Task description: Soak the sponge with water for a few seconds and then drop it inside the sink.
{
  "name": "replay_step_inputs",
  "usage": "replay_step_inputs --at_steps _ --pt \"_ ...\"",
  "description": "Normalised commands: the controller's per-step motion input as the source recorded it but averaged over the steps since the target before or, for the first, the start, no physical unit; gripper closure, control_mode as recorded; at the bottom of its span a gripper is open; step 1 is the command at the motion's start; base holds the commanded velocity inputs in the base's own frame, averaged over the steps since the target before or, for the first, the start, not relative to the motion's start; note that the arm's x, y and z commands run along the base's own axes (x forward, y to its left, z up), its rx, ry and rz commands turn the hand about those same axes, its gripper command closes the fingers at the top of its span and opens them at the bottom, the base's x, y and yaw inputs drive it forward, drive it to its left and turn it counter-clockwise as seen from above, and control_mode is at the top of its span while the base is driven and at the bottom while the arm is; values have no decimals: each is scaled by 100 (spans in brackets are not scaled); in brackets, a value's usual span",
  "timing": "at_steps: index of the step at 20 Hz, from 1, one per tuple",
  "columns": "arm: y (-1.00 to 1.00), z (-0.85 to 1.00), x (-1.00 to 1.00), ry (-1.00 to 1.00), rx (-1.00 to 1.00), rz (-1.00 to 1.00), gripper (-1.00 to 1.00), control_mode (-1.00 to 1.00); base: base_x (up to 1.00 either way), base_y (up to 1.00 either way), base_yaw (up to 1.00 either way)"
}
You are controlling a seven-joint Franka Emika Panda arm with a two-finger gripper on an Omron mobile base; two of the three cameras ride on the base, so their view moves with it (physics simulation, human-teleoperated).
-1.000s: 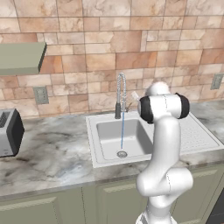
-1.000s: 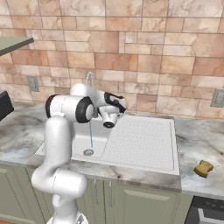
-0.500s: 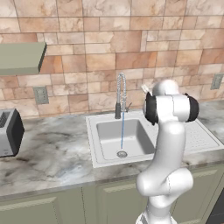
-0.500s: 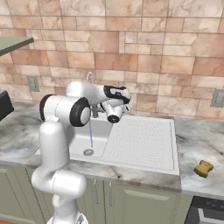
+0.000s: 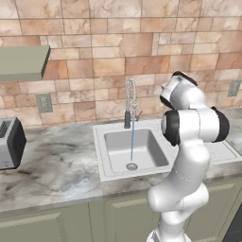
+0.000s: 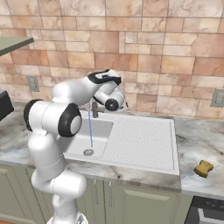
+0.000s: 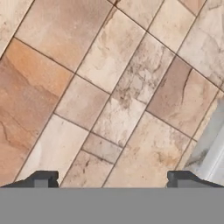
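**Sponge far off, hand aimed at the wall**

I've got the gripper (image 7: 111, 179) spread wide with nothing between its tips, and my hand view looks straight at the tiled wall (image 7: 109, 87). The sponge (image 6: 203, 168) sits on the counter (image 6: 197, 140), well to the right of the sink (image 6: 144, 144), past the ribbed drainboard (image 6: 140, 138). The water (image 6: 90, 129) is already running into the basin, a thin stream down to the drain (image 6: 89, 152).

My worry: the arm has a long sweep to make (the hand sits up by the tap (image 5: 130, 101)), and a swing that low could clip the tap. The sponge is small too, so a slightly off descent may nudge it along the counter instead of gripping it.
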Motion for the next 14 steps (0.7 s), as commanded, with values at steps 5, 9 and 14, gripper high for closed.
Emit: replay_step_inputs --at_steps 5,9,14 --pt "-35 53 -84 25 15 0 -100 -100 0 0 0" --pt "-36 19 -82 21 15 0 -100 -100 0 0 0" --pt "-51 17 -85 23 16 3 -100 -100 0 0 0"
